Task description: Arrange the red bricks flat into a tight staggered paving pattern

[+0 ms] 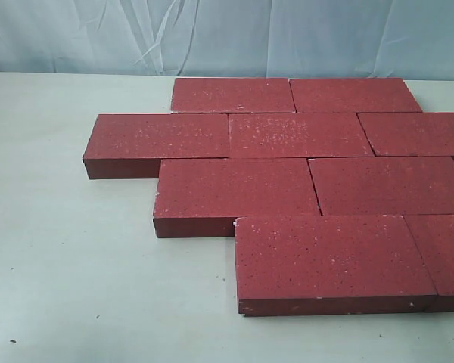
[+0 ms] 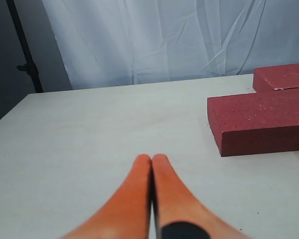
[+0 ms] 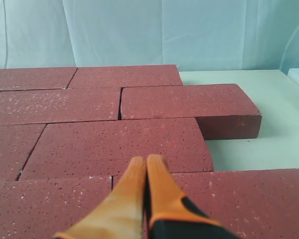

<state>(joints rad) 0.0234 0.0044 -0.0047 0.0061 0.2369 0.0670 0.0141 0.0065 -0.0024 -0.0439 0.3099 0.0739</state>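
Note:
Several red bricks (image 1: 301, 134) lie flat on the pale table in four staggered rows, edges touching; neither gripper shows in the exterior view. In the left wrist view my left gripper (image 2: 151, 158) is shut with nothing in it, hovering over bare table, with the end of a red brick (image 2: 261, 122) off to one side. In the right wrist view my right gripper (image 3: 146, 160) is shut and empty, poised over the paved red bricks (image 3: 119, 142) near a joint between two of them.
The pale table (image 1: 68, 280) stretches to the left and front of the paving. A light blue curtain (image 1: 212, 34) hangs behind. A dark stand (image 2: 25, 50) rises beyond the table corner in the left wrist view.

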